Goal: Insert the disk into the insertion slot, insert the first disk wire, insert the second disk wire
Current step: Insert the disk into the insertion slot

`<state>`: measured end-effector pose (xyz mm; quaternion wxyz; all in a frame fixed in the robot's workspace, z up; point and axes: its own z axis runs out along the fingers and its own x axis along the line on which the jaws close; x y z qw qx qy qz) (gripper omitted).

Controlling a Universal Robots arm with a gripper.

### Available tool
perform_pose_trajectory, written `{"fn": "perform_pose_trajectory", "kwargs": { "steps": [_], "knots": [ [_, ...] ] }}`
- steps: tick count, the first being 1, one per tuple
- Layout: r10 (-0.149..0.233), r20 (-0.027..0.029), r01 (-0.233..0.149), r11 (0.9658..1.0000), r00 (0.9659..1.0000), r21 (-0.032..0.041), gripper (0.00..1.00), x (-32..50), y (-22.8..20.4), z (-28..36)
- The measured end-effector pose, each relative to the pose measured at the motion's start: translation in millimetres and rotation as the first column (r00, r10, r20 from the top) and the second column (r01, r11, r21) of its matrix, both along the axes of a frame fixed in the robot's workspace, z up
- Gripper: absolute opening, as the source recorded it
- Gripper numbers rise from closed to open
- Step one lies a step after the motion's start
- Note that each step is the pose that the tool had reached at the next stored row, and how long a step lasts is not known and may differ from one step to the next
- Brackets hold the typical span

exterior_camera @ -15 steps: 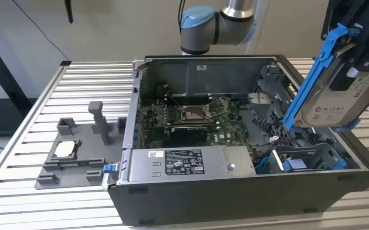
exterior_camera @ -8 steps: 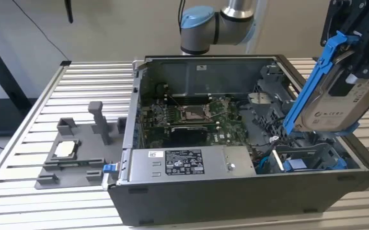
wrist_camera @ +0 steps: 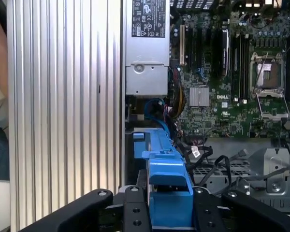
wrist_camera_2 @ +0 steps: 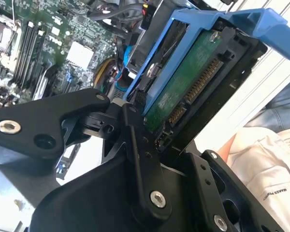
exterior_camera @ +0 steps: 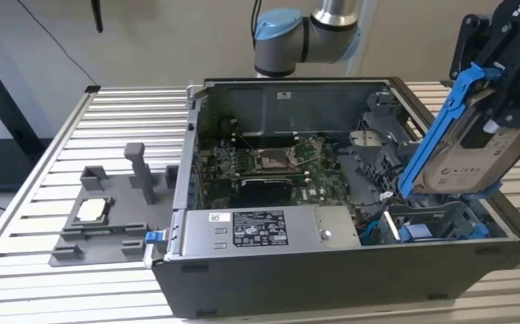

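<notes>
My gripper [exterior_camera: 492, 94] is shut on the disk [exterior_camera: 469, 154], a silver-grey drive with a white label in a bright blue carrier. It hangs steeply tilted over the open computer case, at the exterior view's right. Its lower end reaches down to the insertion slot [exterior_camera: 435, 219], a grey bay with blue parts in the case's near right corner. In the second wrist view the disk [wrist_camera_2: 183, 92] shows its green board and connector between my black fingers [wrist_camera_2: 135, 130]. The first wrist view shows the blue carrier [wrist_camera: 166, 186] edge-on above the bay. Loose wires [exterior_camera: 381, 202] lie beside the bay.
A grey labelled power supply box [exterior_camera: 260, 229] fills the case's near side, with the motherboard [exterior_camera: 269, 162] behind it. A grey fixture [exterior_camera: 107, 216] with posts stands on the slatted table at the exterior view's left. A person is beyond the table's edge.
</notes>
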<state>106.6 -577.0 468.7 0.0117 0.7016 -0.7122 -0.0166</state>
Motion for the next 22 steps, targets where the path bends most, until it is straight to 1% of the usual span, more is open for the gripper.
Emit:
{"fn": "perform_pose_trajectory", "kwargs": {
  "steps": [2,7,11,13,17,22],
  "knots": [
    [0.008,0.0001,-0.008,1.0,1.0,0.0,0.33,0.5,0.0,-3.0],
    [0.031,0.0032,-0.031,0.9995,0.9995,0.0005,0.33,1.3,-0.1,-9.8],
    [0.04,0.0089,-0.04,0.9992,0.9992,0.0004,0.33,1.8,-0.4,-14.9],
    [0.04,0.0106,-0.04,0.9992,0.9991,0.0003,0.33,2.1,-0.9,-17.9],
    [0.04,0.0109,-0.04,0.9992,0.9991,0.0006,0.33,2.8,-1.1,-25.0],
    [0.04,0.0111,-0.04,0.9992,0.9991,0.0033,0.33,3.7,-1.2,-34.1]
  ]
}}
